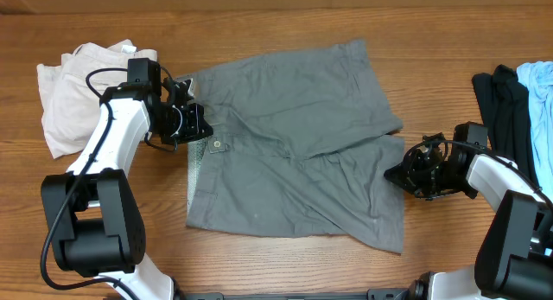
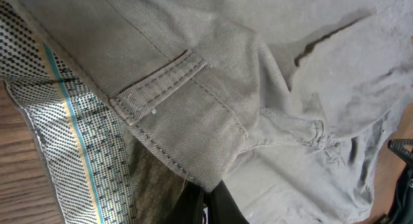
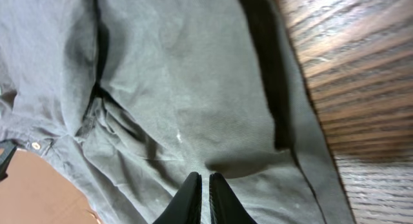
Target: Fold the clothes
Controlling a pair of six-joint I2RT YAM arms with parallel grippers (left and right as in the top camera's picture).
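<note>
Checking fingers first: your left gripper (image 1: pixel 193 124) is clamped shut on the waistband (image 2: pixel 168 121) of the grey shorts (image 1: pixel 294 136). The cloth beside a belt loop (image 2: pixel 161 85) bunches over the dark fingers (image 2: pixel 216 208), and the patterned lining (image 2: pixel 71 140) is turned outward. Your right gripper (image 3: pixel 204 193) has its jaws drawn almost together at the hem edge of the leg nearer the robot. The wrist view does not show whether any cloth sits between them, so log that grip as unconfirmed. The shorts lie spread across the middle of the table (image 1: pixel 285 23), waistband toward your left arm and legs toward your right, with creases running through the crotch. Risk one: if the right fingertips have closed on nothing, a lift raises only the waistband end, and the shorts drag and twist instead of folding. Risk two: the exposed lining suggests the left pinch may hold a single layer, so the under layer could sag and leave the fold uneven. Risk three: raising the two ends at different rates would likely deepen the creases. Risk four: the cream shorts (image 1: pixel 78 84) lie just beside your left arm, and the black garment (image 1: pixel 501 101) and light blue garment (image 1: pixel 537 84) lie near your right. A wide sweep could snag any of them.
</note>
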